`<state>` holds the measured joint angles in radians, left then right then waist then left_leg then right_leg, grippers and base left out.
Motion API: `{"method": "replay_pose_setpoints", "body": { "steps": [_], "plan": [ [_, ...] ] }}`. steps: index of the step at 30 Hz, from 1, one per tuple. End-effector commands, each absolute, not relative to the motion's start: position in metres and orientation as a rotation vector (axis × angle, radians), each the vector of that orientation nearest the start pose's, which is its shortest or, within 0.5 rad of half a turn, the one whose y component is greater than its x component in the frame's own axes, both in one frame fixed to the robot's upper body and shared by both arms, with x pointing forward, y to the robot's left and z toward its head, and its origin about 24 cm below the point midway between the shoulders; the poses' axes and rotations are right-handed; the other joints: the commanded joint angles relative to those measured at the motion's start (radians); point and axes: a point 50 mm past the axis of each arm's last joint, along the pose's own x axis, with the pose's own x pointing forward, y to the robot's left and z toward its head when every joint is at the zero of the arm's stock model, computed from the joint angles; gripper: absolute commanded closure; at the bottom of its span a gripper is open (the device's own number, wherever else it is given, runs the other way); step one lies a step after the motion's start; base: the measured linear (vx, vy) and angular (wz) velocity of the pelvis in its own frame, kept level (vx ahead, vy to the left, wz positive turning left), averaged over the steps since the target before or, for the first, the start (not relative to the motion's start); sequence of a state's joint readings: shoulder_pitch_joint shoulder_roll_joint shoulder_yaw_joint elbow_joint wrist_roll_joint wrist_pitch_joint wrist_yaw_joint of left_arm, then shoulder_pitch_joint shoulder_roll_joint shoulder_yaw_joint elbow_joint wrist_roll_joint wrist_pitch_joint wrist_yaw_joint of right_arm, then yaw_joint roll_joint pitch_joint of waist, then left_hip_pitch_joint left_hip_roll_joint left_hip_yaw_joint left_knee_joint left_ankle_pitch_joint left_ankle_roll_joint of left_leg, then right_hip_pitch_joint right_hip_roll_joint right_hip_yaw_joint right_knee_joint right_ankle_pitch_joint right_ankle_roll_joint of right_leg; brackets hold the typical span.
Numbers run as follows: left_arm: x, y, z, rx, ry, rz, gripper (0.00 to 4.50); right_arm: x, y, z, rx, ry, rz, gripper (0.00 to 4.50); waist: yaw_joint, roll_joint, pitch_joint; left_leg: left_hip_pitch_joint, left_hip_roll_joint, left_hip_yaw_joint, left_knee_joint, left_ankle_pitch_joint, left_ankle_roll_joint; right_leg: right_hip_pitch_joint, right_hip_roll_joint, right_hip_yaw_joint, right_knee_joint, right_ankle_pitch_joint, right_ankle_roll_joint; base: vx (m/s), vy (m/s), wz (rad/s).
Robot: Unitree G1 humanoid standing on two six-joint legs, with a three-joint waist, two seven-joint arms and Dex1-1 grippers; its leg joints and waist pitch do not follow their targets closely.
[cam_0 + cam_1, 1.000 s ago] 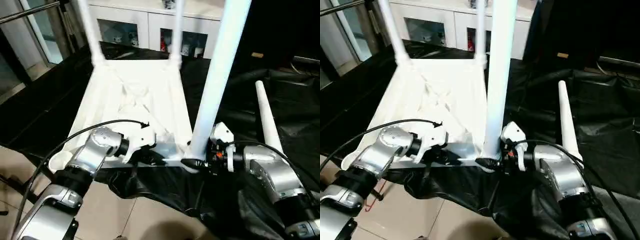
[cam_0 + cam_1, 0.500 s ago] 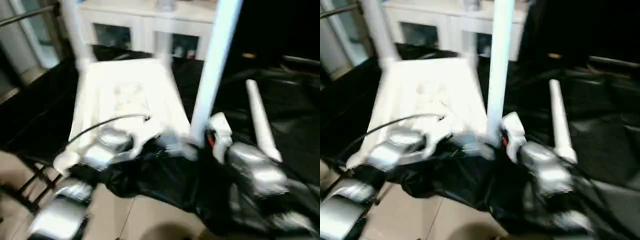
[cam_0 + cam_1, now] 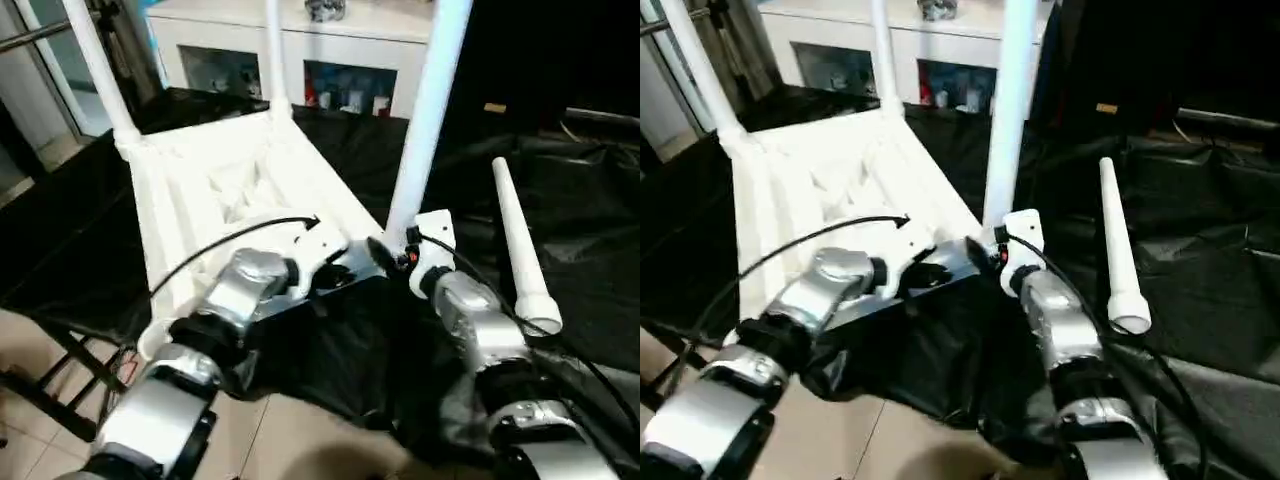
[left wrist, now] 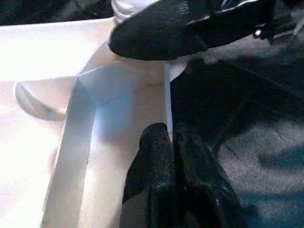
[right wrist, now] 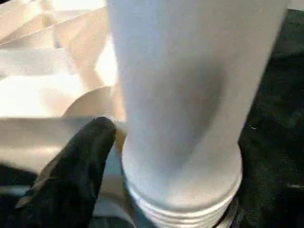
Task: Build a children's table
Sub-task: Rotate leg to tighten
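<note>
Tabletop (image 3: 220, 190) lies upside down just ahead of both grippers, three legs standing up from its corners. Seen from the left wrist, the left gripper (image 4: 169, 142) pinches the tabletop's thin edge wall. Seen from the right wrist, the right gripper (image 3: 385, 252) stands wide beside the nearest leg (image 5: 190, 95).

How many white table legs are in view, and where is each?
4. Three stand upright in the upturned tabletop: far-left corner leg, far-right corner leg, near-right corner leg. One loose leg lies on the black sheet to the right.
</note>
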<state>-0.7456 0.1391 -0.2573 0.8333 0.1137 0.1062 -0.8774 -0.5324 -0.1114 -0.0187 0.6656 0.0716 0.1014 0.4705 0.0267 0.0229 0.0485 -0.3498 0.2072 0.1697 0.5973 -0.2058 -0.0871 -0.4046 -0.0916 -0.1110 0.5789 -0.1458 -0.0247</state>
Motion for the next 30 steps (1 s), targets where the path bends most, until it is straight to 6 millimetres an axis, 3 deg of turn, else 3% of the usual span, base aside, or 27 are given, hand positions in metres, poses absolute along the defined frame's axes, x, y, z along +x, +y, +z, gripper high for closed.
{"method": "replay_pose_setpoints", "body": {
  "steps": [1, 5, 9, 10, 15, 18, 26, 30],
  "plan": [
    [0.337, 0.054, 0.063, 0.398, 0.276, -1.253, 4.50, 0.322, -0.086, 0.030, -0.028, 0.276, 0.845, 0.68, 0.003, -0.011, -0.071, -0.012, 0.016, -0.001, -0.067, -0.127, 0.110, 0.067, -0.056, 0.046, -0.061, -0.259, -0.205, 0.000, 0.000, 0.00],
    [0.330, 0.066, 0.061, 0.425, 0.290, -1.341, 4.50, 0.316, -0.101, 0.033, -0.073, 0.277, 0.957, 0.68, 0.003, -0.008, -0.069, -0.006, 0.020, 0.002, -0.068, -0.135, 0.119, 0.062, -0.054, 0.050, -0.059, -0.236, -0.227, 0.000, 0.000, 0.00],
    [0.324, 0.081, 0.059, 0.448, 0.300, -1.403, 4.50, 0.311, -0.118, 0.038, -0.093, 0.289, 1.027, 0.68, 0.009, -0.007, -0.068, -0.004, 0.024, 0.004, -0.069, -0.149, 0.115, 0.060, -0.054, 0.052, -0.059, -0.246, -0.226, 0.000, 0.000, 0.00],
    [0.323, 0.085, 0.059, 0.453, 0.304, -1.422, 4.50, 0.310, -0.122, 0.039, -0.094, 0.290, 1.043, 0.68, 0.015, -0.004, -0.067, 0.002, 0.027, 0.006, -0.070, -0.160, 0.108, 0.056, -0.054, 0.053, -0.059, -0.242, -0.235, 0.000, 0.000, 0.00],
    [0.318, 0.098, 0.058, 0.465, 0.324, -1.458, 4.50, 0.301, -0.132, 0.042, -0.118, 0.312, 1.133, 0.68, 0.018, -0.006, -0.067, -0.003, 0.027, 0.005, -0.071, -0.160, 0.098, 0.060, -0.054, 0.054, -0.056, -0.246, -0.225, 0.000, 0.000, 0.00],
    [0.319, 0.104, 0.058, 0.470, 0.333, -1.454, 4.50, 0.297, -0.135, 0.041, -0.128, 0.336, 1.167, 0.96, 0.021, -0.007, -0.067, -0.002, 0.025, 0.005, -0.071, -0.160, 0.088, 0.059, -0.055, 0.055, -0.059, -0.273, -0.216, 0.000, 0.000, 0.00],
    [0.322, 0.101, 0.058, 0.451, 0.332, -1.411, 4.50, 0.295, -0.126, 0.035, -0.079, 0.338, 1.109, 1.62, 0.025, -0.008, -0.067, -0.002, 0.025, 0.005, -0.072, -0.150, 0.078, 0.057, -0.055, 0.055, -0.059, -0.275, -0.205, 0.000, 0.000, 0.00],
    [0.331, 0.090, 0.059, 0.420, 0.330, -1.308, 4.50, 0.306, -0.116, 0.022, -0.065, 0.362, 0.884, 1.74, 0.015, -0.010, -0.059, 0.000, 0.019, 0.004, -0.077, -0.203, 0.049, 0.052, -0.055, 0.053, -0.075, -0.403, -0.167, 0.000, 0.000, 0.00]
  ]
}}
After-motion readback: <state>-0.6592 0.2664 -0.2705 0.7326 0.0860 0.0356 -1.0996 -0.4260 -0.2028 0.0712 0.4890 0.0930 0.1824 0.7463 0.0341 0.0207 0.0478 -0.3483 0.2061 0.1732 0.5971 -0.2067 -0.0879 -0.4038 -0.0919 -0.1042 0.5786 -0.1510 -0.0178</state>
